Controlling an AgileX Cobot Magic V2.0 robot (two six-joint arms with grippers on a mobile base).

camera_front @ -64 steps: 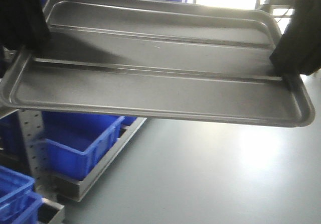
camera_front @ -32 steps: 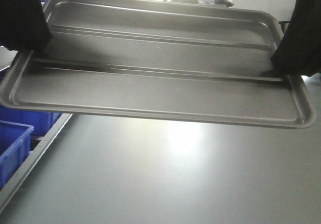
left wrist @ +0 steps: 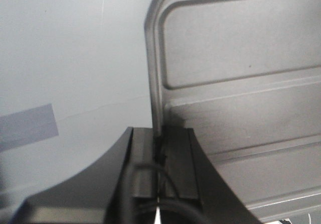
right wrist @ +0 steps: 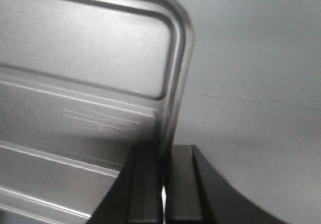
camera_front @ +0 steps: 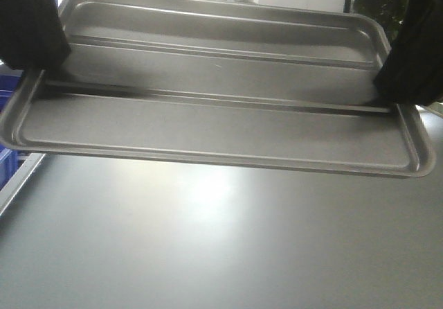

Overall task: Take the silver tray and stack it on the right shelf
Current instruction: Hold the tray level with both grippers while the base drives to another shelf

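The silver tray (camera_front: 221, 115) is up in the air, open side up, long side running across, right end dipping a touch. It's shiny steel with rounded corners, a low rim and two long ridges along the bottom. The left pincer (left wrist: 159, 148) and the right pincer (right wrist: 164, 169) each pinch a short-end rim.

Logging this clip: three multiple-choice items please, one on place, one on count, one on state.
1. Where do the left gripper and right gripper clamp the silver tray? A its short end rims; B its long front rim; C its centre.
2. Long ridges across its bottom? A one; B two; C four.
3. The tray is: A lying on a shelf; B held above the floor; C leaning upright.
Answers: 1A, each wrist view shows fingers pinching an end rim; 2B, two parallel ridges show; 3B, only floor lies beneath it.
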